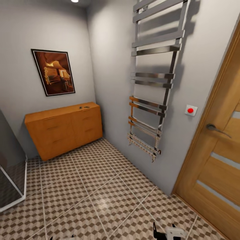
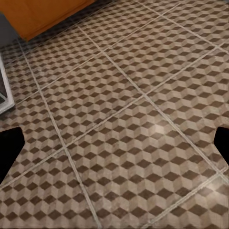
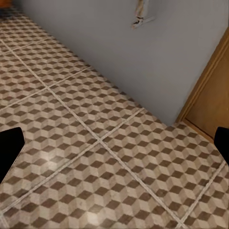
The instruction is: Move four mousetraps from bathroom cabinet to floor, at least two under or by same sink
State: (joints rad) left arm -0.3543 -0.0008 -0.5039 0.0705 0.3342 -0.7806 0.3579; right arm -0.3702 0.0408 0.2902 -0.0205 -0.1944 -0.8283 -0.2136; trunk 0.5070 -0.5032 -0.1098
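Observation:
The orange-brown cabinet stands against the far wall in the corner, its drawers shut. Two small dark items lie on its top near the right end, too small to say whether they are mousetraps. The cube-patterned bathroom floor stretches from me to the cabinet. My left gripper hangs open over bare tiles, with a corner of the cabinet ahead of it. My right gripper is open too, over tiles near the grey wall; its tip shows at the head view's lower edge. The sink is out of view.
A chrome towel rail hangs on the right wall, its lowest bars jutting out. A wooden door with a lever handle is at the right, a red button beside it. A glass shower screen stands at the left. A framed picture hangs above the cabinet.

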